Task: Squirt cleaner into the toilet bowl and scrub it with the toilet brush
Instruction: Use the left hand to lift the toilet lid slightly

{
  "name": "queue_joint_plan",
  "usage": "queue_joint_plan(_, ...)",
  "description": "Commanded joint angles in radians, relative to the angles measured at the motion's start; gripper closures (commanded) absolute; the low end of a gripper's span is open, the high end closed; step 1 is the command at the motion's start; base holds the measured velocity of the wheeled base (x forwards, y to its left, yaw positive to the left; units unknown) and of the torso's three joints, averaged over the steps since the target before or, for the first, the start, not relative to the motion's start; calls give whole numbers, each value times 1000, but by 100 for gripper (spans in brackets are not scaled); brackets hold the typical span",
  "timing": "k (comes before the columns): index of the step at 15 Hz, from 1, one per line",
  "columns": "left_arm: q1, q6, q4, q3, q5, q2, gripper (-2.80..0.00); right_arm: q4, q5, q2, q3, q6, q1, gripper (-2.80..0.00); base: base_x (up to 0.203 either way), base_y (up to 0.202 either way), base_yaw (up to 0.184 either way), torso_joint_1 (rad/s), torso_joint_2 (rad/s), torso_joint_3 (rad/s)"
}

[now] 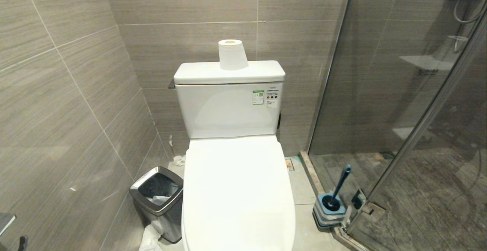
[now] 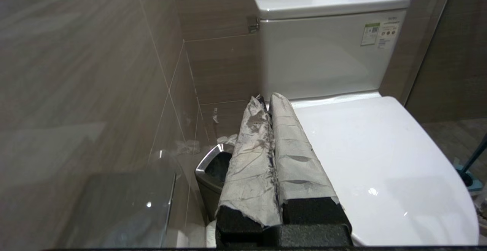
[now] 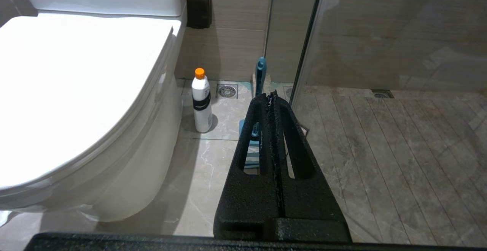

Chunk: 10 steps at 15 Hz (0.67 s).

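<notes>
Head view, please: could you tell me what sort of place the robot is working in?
A small bathroom, most likely in a home or hotel: a white toilet with its lid down, a glass shower enclosure beside it, and tiled walls all round.

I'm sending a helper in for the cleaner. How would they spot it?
Find the toilet bowl; on the floor beside it, towards the glass shower door, stands the cleaner. It is a small white bottle with an orange cap and dark label band, unlike the blue toilet brush nearby.
</notes>
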Motion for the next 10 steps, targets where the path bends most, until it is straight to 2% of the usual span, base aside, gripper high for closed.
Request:
queue_joint_plan(1,-4,1,6,-139,0,241,0,-1,0,0,0,0,0,0,0,0,0,0,0,0)
queue_joint_plan(7,-4,-3,6,-366,-16,653,0,-1,0,0,0,0,0,0,0,0,0,0,0,0)
queue_joint_plan(8,-2,-5,5,-396,-43,719,0,-1,0,0,0,0,0,0,0,0,0,0,0,0)
queue_joint_plan(10,17,-8,2,-441,-138,838,0,-1,0,0,0,0,0,0,0,0,0,0,0,0)
